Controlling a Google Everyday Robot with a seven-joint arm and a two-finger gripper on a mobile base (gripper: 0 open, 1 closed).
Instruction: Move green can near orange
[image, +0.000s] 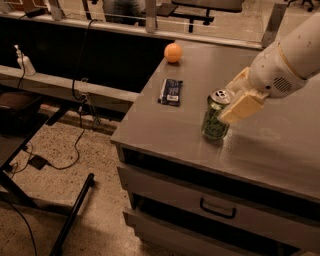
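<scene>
The green can (214, 122) is held upright just above the grey table top (280, 145), near its front edge. My gripper (227, 102) comes in from the right on a white arm, with its beige fingers on either side of the can's upper part, closed on it. The can's base is just off the table. The orange (173, 52) sits at the table's far left corner, well away from the can, up and to the left.
A flat dark blue snack wrapper (170, 91) lies between the orange and the can. The table's left edge drops to the floor, where there are cables and a black stand leg (75, 212). Drawers with a handle (217, 210) are below the front edge.
</scene>
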